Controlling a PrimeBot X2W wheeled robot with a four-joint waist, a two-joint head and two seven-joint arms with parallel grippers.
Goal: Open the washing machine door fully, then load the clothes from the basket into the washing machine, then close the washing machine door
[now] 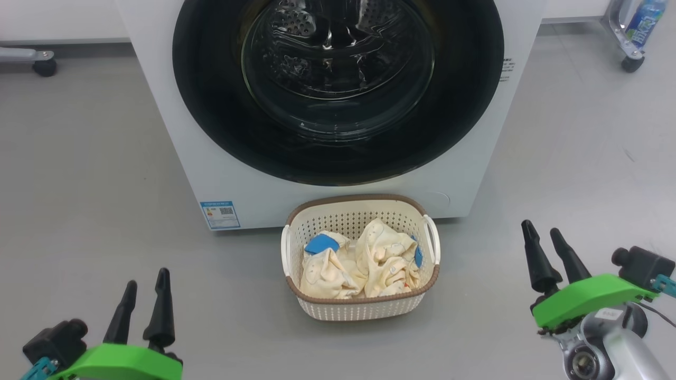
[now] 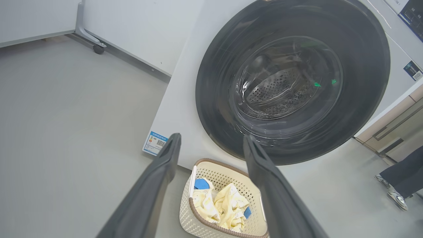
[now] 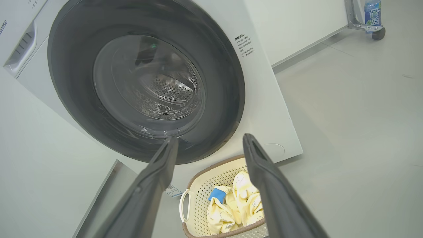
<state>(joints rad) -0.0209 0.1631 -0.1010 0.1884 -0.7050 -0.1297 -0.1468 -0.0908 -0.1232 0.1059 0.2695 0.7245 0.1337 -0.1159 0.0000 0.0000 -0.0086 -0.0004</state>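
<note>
The white washing machine (image 1: 174,132) stands ahead with its round black-rimmed door (image 1: 211,116) shut flat against the front; the steel drum shows through the glass. On the floor right in front sits the cream basket (image 1: 364,309), holding the pale yellow clothes (image 1: 364,264) with blue patches. My left gripper (image 1: 146,278) hovers open at the lower left, well to the basket's left. My right gripper (image 1: 541,230) is open at the lower right, apart from the basket. Both wrist views look at the door (image 2: 211,99) (image 3: 66,82) and the basket (image 2: 198,224) (image 3: 198,188) between empty fingers.
Grey floor spreads to both sides of the machine. A wheeled frame leg (image 1: 37,58) stands at the far left. A wheeled stand with a bottle (image 1: 641,26) is at the far right. A person's feet (image 2: 396,195) show beside a cabinet (image 2: 390,132).
</note>
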